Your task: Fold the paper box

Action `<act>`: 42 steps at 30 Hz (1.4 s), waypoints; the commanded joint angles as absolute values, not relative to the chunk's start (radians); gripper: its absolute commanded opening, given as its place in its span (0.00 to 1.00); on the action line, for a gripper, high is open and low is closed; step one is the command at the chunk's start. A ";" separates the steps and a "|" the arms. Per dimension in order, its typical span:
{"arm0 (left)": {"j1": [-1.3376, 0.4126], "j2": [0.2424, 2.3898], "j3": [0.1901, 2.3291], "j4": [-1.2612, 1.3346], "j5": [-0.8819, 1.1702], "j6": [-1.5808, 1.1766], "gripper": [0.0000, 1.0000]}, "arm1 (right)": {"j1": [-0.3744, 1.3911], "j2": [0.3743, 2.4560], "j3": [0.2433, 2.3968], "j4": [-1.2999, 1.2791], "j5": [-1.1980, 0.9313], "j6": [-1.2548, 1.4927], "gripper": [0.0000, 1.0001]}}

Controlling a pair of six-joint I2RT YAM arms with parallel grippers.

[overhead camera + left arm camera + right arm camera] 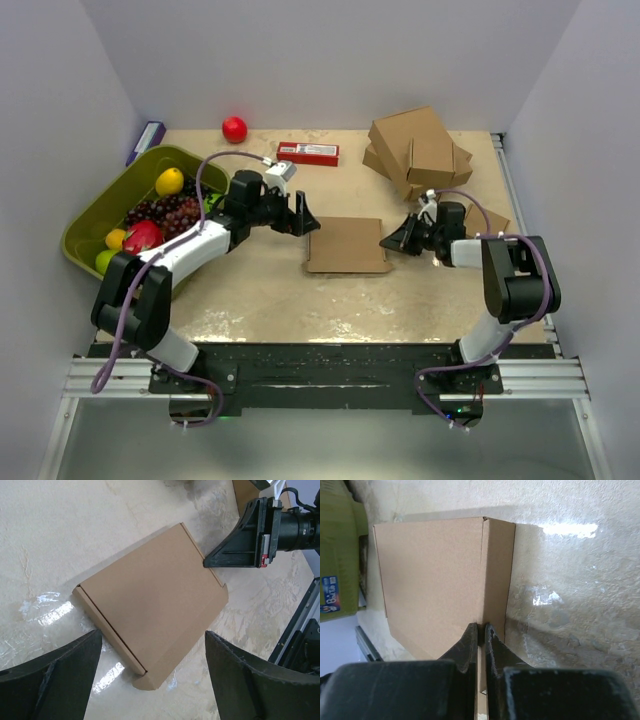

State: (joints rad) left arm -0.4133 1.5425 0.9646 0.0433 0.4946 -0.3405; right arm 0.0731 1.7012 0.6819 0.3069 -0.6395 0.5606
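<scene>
**Position.** The paper box point(347, 245) lies flat on the surface point(270, 300) at the centre of the overhead frame. It is closed into a thin rectangle, lid panel uppermost.

**Left gripper** point(304, 217): spread wide, holding nothing, hovering just beside the box's upper-left corner.

**Right gripper** point(392, 242): fingers close together, tips touching the box's right edge at a crease line. Whether cardboard is caught between them cannot be told.

**Step in hand (judged).** Final closing: the folding appears nearly complete, with the right edge being seated.

**Next move calls for:** steady pressure along that edge, with the box braced from the left so it does not slide.
</scene>
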 commanded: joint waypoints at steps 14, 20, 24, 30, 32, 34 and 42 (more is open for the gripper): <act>-0.377 1.624 0.943 0.104 0.581 -0.449 0.88 | 0.032 1.695 0.614 0.393 -0.836 0.657 0.00; -0.376 1.624 0.943 0.098 0.574 -0.454 0.88 | 0.032 1.660 0.607 0.406 -0.856 0.684 0.00; -0.374 1.620 0.942 0.091 0.565 -0.453 0.88 | 0.031 1.651 0.604 0.422 -0.868 0.701 0.00; -0.374 1.626 0.933 0.095 0.569 -0.463 0.88 | 0.032 1.629 0.604 0.417 -0.867 0.704 0.00; -0.374 1.632 0.922 0.103 0.584 -0.472 0.88 | 0.032 1.631 0.603 0.416 -0.865 0.704 0.00; -0.374 1.643 0.908 0.129 0.615 -0.500 0.88 | 0.031 1.631 0.600 0.420 -0.865 0.707 0.00; -0.376 1.686 0.870 0.273 0.739 -0.612 0.84 | 0.034 1.618 0.592 0.429 -0.839 0.709 0.00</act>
